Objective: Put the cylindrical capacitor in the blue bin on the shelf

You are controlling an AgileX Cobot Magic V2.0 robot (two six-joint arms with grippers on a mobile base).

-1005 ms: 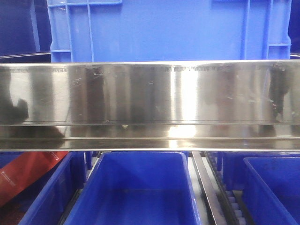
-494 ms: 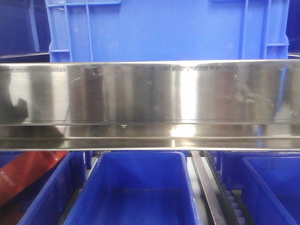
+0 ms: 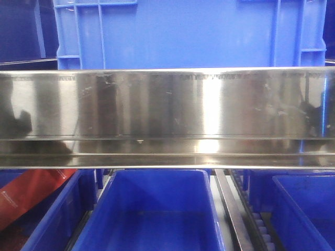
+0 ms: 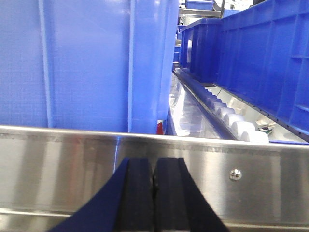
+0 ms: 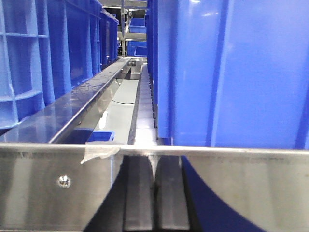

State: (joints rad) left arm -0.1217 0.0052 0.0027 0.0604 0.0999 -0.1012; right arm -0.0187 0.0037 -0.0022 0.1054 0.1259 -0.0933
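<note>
Shelf [image 3: 167, 104]: we are facing its shiny front rail.
Blue bins [image 3: 152, 209]: sitting above and below that rail.
Left hand [image 4: 153, 186]: we are keeping it pressed closed, empty.
Right hand [image 5: 153, 191]: likewise closed, empty.
Capacitor: nowhere visible to us.

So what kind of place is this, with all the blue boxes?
Probably a storeroom or warehouse for parts. Big blue bins sit in rows on a shiny steel shelf, and white rollers run between the bins, most likely so they can slide along.
</note>
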